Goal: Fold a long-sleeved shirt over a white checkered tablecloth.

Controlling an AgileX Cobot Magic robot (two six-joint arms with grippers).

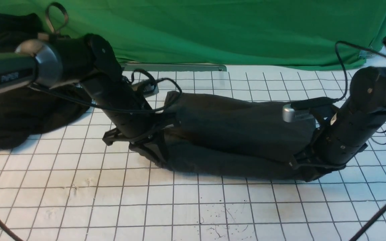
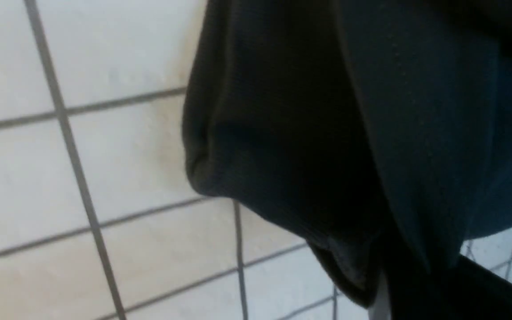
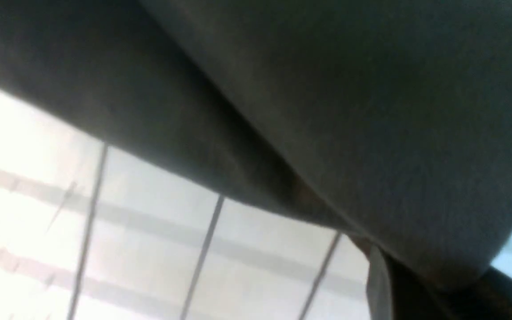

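Observation:
The long-sleeved shirt (image 1: 240,134) lies as a long, dark, folded bundle across the middle of the white checkered tablecloth (image 1: 112,201). My left gripper (image 1: 152,150) is down at the bundle's left end and my right gripper (image 1: 305,165) at its right end. In the left wrist view the shirt (image 2: 327,111) narrows into my left gripper (image 2: 411,284), pinched above the tablecloth (image 2: 105,155). In the right wrist view the shirt (image 3: 371,89) runs into my right gripper (image 3: 416,289) beside a pale finger (image 3: 376,275), with the tablecloth (image 3: 149,244) below. Both grippers are shut on the fabric's edge.
A shapeless black heap of fabric (image 1: 22,110) sits at the far left under my left arm. A green backdrop (image 1: 213,30) hangs behind, with a metal bar (image 1: 179,68) at its foot. A dark cable (image 1: 380,211) crosses the near right corner.

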